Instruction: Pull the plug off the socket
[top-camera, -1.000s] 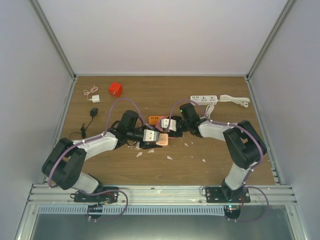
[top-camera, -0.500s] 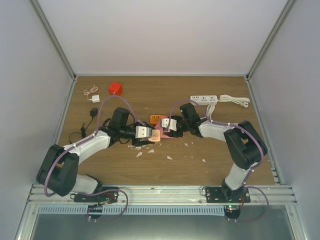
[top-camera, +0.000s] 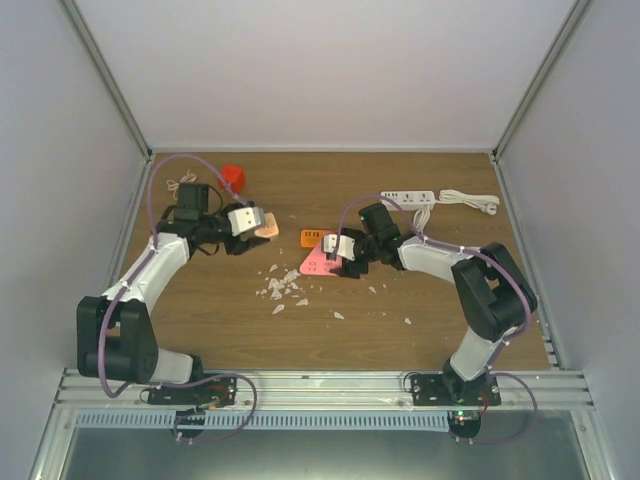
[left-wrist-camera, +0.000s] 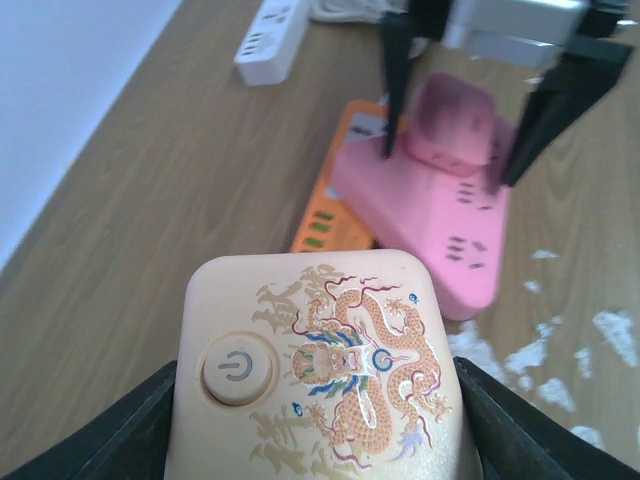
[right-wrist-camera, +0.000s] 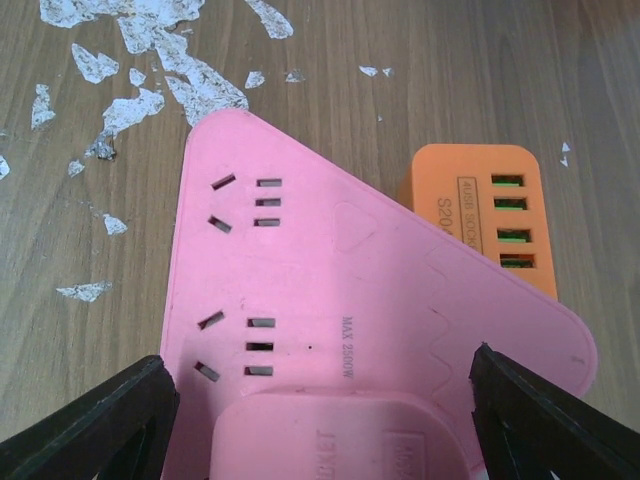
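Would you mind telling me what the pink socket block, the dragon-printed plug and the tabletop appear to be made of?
Pink socket block: likely moulded plastic, matte; even colour, moulded slots, rounded corners.
Dragon-printed plug: probably smooth plastic, slight sheen; printed motif, moulded power button.
Tabletop: wood or wood-look laminate, matte; grain lines show, which one is unclear.

Overhead wide; wrist views close, both share pink socket (right-wrist-camera: 300, 290).

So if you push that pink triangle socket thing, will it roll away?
Probably not: the pink triangular plastic socket lies flat with wide sides, so it would likely slide or spin on the smooth wooden table. Its moulded shell looks stiff, maybe light. The orange USB block beside one edge might get nudged too.
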